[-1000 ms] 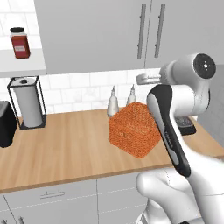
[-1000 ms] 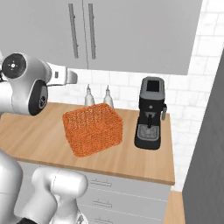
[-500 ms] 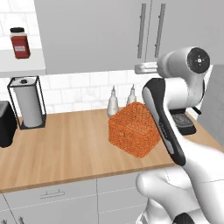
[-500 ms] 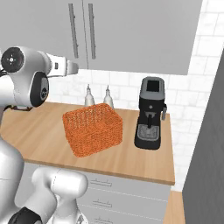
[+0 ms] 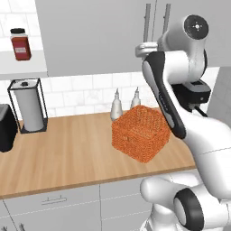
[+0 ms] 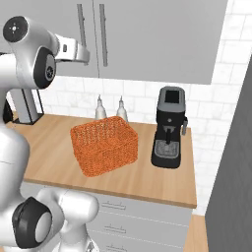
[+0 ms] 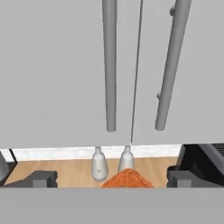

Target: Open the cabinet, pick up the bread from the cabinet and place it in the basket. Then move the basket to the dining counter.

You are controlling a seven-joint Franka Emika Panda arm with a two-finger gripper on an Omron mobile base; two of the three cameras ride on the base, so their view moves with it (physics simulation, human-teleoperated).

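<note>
I see both doors of the cabinet (image 7: 65,65) closed, blocking any reach inside. Its two bar handles (image 7: 109,65) hang side by side with open air in front. Below, the basket (image 6: 104,144), two bottles (image 5: 116,104) behind it and the coffee machine (image 6: 169,128) to the right crowd the worktop (image 5: 67,144); its left stretch is freer.

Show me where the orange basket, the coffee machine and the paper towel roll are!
basket (image 6: 104,145), right base view, on its front woven wall.
coffee machine (image 6: 169,125), right base view, on its black body.
paper towel roll (image 5: 30,109), left base view, on the white roll.
</note>
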